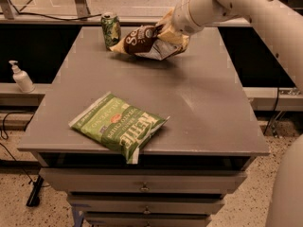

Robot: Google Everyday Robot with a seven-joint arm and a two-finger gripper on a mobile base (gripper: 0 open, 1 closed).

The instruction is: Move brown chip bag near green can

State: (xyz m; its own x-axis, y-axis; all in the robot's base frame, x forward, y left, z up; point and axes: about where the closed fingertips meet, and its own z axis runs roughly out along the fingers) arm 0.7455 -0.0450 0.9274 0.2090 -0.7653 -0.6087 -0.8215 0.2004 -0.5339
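Trouble from here would come mostly from the green can (111, 29). The gripper (171, 33), at the desk's (203, 108) 12 o'clock, has its fingers clenched on the right end of the brown chip bag (141, 39). The bag hangs just above the desk (a shadow lies under it). Its left tip is just beside the can at 11 o'clock; whether the two touch cannot be told.

The can stands upright close to the far edge, so a sideways nudge from the bag's tip could topple it or roll it off the back. The bag is glossy and held by one end only, so it may sag or slip as it comes down. It looks near enough now, and lowering it straight down seems safer than pressing further toward 9 o'clock.

The desk's middle and 3 o'clock side lie bare, giving the arm (246, 6) room to pull away. The green chip bag (119, 126) lies at 7 o'clock, one corner over the front edge, well apart.
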